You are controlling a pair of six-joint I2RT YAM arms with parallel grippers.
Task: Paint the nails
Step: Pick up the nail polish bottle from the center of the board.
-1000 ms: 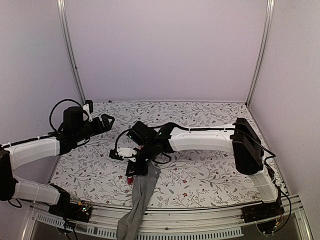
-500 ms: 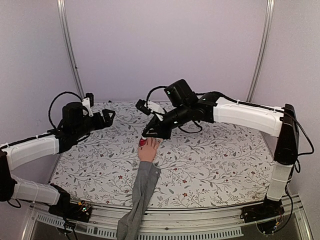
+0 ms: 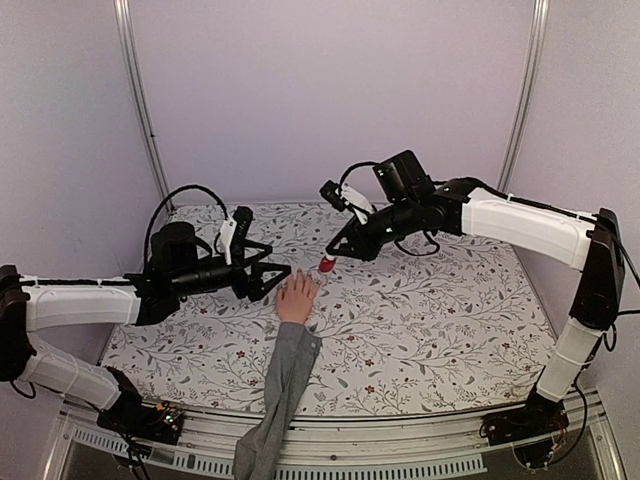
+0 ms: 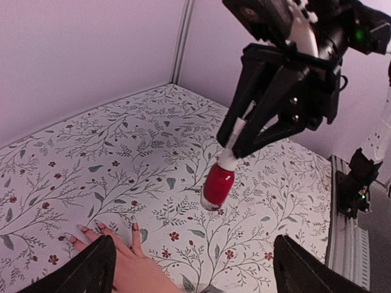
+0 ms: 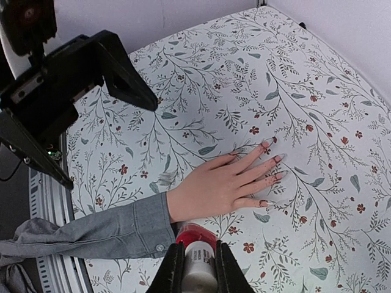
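Peach, skin-coloured mannequin hand point(image 3: 295, 300) in a grey fabric sleeve point(image 3: 285, 370) lies palm down at the middle of the floral-patterned table point(image 3: 430, 320), long axis near to far, its tiny fingertip nails point(image 5: 276, 159) pointing far and slightly right. The left gripper point(image 3: 274, 281), jaws wide and empty, sits just left of the fingers and appears the nearer. The right gripper point(image 3: 338, 250), clamped on the white neck of a small red polish bottle point(image 3: 327, 264), hangs just far-right of the nails, the bottle tilted bottom-down toward them

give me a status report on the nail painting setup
Left gripper open, close beside mannequin hand. Right gripper shut on red polish bottle, lifted off the table beyond the hand. Nails uncovered, nothing over them.
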